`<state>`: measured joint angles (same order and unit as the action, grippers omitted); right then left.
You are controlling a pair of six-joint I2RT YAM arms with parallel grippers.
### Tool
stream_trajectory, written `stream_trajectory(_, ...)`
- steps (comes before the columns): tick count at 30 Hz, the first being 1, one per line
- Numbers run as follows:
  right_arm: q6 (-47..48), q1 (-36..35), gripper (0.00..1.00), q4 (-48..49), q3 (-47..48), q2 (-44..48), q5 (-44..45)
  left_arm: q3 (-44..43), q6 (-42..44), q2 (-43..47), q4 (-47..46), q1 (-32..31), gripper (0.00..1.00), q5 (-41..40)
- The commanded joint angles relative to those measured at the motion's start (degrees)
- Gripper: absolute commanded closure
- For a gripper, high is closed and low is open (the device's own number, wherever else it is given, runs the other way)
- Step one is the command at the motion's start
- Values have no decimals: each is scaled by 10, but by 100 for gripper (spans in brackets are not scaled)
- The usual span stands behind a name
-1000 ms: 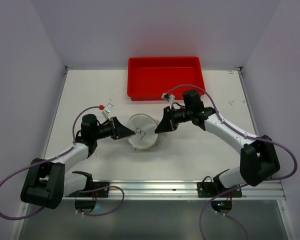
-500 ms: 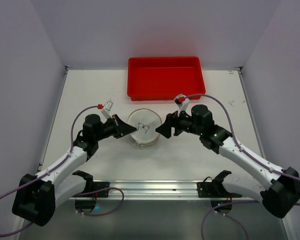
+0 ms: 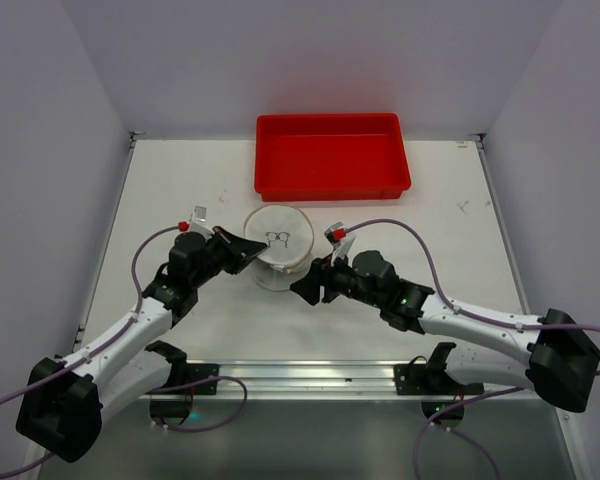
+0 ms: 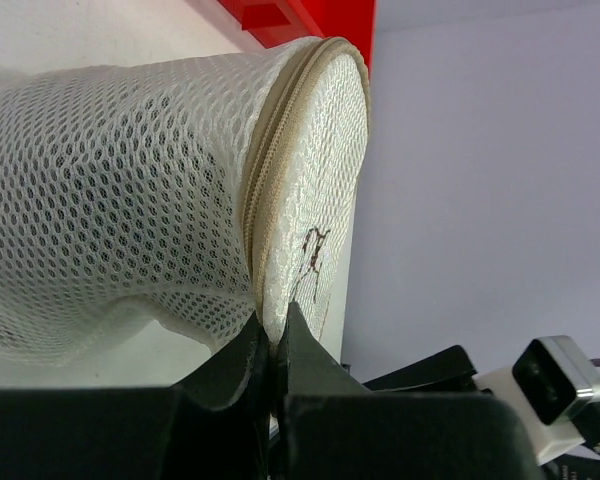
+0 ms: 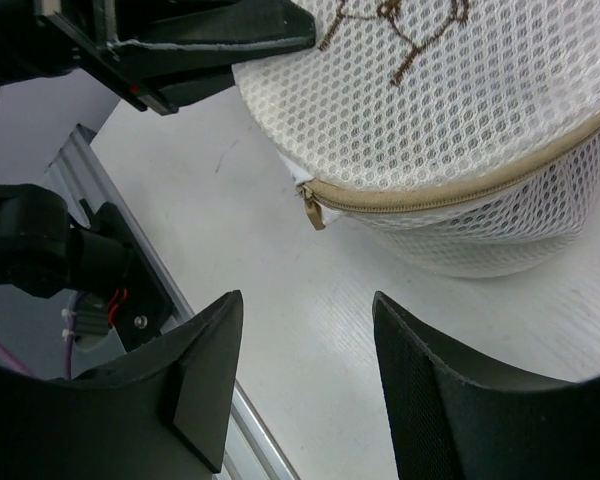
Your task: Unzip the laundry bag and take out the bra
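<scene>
One laundry bag (image 3: 278, 240) sits tipped on the counter (image 3: 180, 180), just on the near side of the one red tray (image 3: 332, 155). My left pincer (image 4: 273, 335) is clamped on its zipped rim. My right pincer (image 5: 305, 300) gapes wide just beside the bag, farther from the tray, and its single zip pull (image 5: 311, 212) faces the gap, untouched.

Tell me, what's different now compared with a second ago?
The left gripper, pinched on the laundry bag at its rim, has carried it a little toward the red tray. The right gripper, open, drew back toward the near edge of the table, its arm sinking lower. The tray stayed put; the zipper looks shut.
</scene>
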<state>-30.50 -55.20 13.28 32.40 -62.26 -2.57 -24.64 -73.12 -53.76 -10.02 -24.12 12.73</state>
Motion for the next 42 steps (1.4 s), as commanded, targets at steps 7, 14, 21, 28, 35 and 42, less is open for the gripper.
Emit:
stream_trajectory(7,-51,-7,44,112,39,-90,-13,-14,-61,27,4,-11,100,-68)
stream_trajectory(14,-62,-7,44,132,57,-123,-14,-13,-64,23,2,-15,100,-67)
stream_trajectory(21,-79,-6,45,138,78,-140,-3,-15,-66,26,-3,-16,100,-66)
stream_trajectory(28,-83,-6,49,137,84,-146,5,-15,-66,26,-3,-16,100,-64)
stream_trajectory(35,-85,-5,62,120,87,-145,23,-19,-62,27,-4,-16,100,-60)
stream_trajectory(42,-83,-2,84,112,79,-142,39,-18,-58,28,-3,-16,100,-55)
